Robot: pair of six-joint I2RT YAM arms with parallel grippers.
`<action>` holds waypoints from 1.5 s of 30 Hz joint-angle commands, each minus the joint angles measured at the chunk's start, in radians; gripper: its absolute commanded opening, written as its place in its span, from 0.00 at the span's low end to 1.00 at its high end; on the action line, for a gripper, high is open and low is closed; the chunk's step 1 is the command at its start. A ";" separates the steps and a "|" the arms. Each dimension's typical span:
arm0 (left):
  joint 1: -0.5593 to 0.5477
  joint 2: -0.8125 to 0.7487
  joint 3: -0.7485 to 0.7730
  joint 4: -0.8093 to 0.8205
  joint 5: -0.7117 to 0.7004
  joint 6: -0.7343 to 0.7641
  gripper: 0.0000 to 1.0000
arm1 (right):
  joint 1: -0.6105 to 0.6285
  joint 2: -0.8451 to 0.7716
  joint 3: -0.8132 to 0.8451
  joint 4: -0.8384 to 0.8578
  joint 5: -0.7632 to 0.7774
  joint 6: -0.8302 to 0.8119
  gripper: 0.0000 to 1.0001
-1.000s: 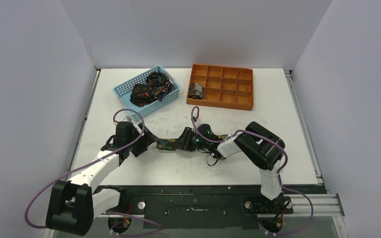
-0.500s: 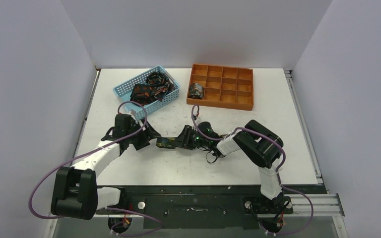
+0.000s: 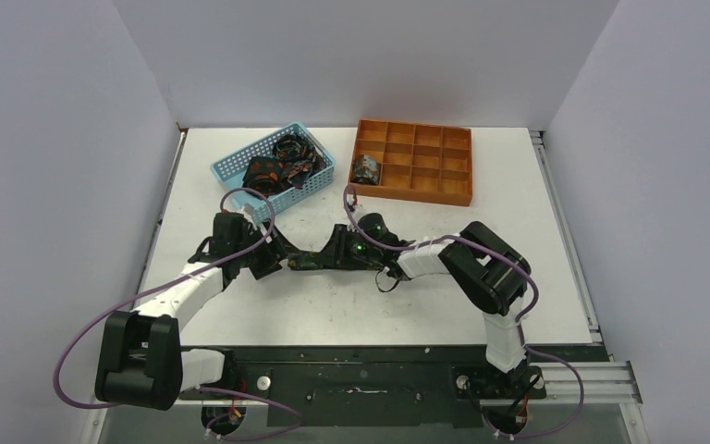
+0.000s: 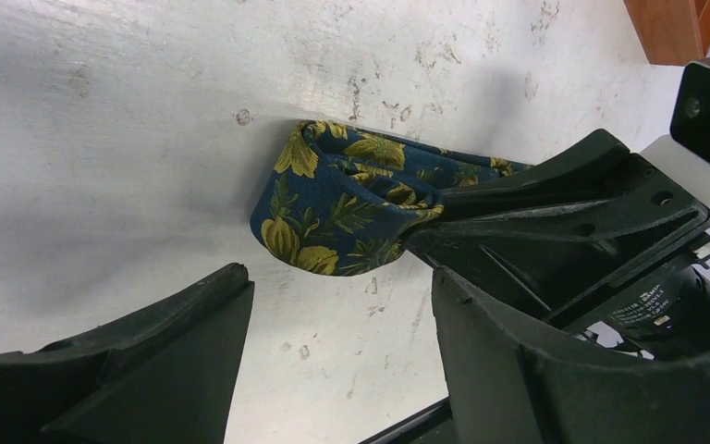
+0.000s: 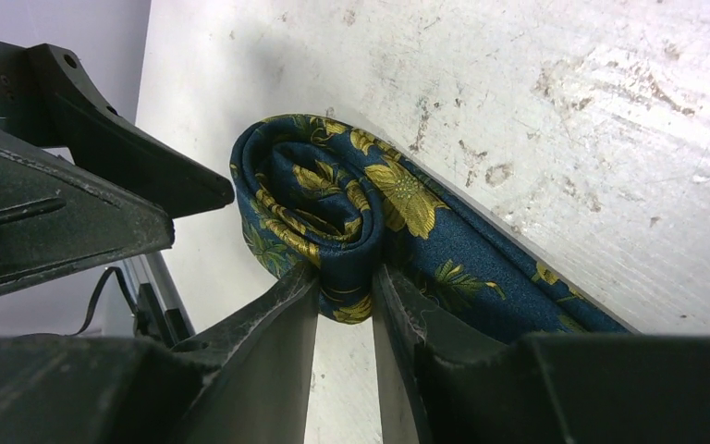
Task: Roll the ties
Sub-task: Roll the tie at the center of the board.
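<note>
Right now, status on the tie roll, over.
Right gripper shut on floral tie, partly rolled, tail trailing. Left gripper open beside it. Nothing in the way.

a smooth, faintly sheened cloth tie point(image 5: 407, 199) lies on a matt white table point(image 5: 564, 111), scuffed and stained; the right gripper point(image 5: 345, 277), at six o'clock, looks matt black plastic, grainy-edged.
</note>
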 commanded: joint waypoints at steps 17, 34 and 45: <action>0.015 0.008 0.037 -0.003 -0.041 0.062 0.68 | -0.059 0.040 0.043 -0.006 0.023 -0.063 0.39; 0.035 0.128 0.140 0.044 0.092 0.178 0.70 | -0.076 0.055 0.042 -0.110 0.111 -0.095 0.32; 0.026 0.272 0.328 -0.139 0.102 0.389 0.72 | -0.086 0.080 0.039 -0.162 0.148 -0.110 0.31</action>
